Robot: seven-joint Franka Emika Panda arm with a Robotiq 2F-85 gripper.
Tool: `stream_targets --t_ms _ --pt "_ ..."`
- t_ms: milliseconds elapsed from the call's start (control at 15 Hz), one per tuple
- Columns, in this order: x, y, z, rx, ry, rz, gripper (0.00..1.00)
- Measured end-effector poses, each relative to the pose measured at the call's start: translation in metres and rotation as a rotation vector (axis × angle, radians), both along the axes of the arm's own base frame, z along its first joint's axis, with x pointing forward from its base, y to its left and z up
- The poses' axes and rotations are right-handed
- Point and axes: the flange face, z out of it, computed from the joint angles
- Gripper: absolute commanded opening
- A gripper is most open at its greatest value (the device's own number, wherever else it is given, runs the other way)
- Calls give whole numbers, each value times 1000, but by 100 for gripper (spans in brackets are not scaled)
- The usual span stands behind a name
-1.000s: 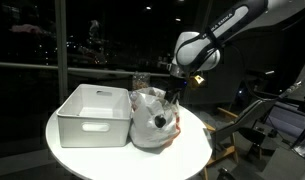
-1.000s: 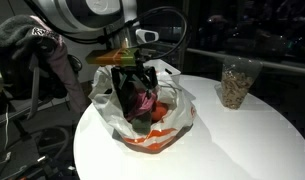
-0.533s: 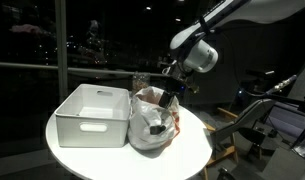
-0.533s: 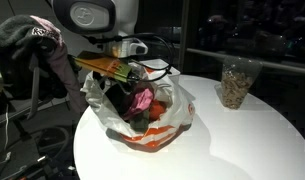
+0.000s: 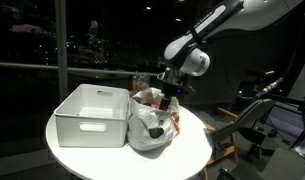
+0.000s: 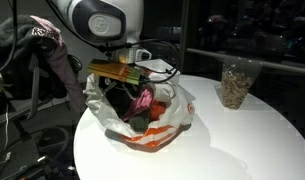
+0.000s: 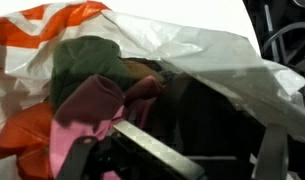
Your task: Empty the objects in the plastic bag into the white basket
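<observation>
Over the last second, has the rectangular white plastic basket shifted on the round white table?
Yes. The rectangular white plastic basket has shifted slightly to the left on the round white table.

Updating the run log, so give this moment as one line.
gripper: open, inside mouth of thin translucent white plastic bag with orange print | rectangular white plastic basket: beside bag, no items visible inside | emptying: not yet done

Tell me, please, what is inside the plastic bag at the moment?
Through the mouth of the bag a pink piece and a green one show on top. Beside them an orange piece shows too. Anything lower is covered by these pieces and the film.
</observation>
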Motion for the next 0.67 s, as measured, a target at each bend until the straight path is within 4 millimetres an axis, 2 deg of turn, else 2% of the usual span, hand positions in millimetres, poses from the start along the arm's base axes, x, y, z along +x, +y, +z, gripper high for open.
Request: stream_targets --t_ms 400,467,533,667 --pt "23 -2 -19 -126 -36 48 100" --pt "27 -1 -23 -146 -36 51 75" --pt "31 -1 -26 -158 -33 48 74" --pt "40 -1 -33 -160 -27 39 58"
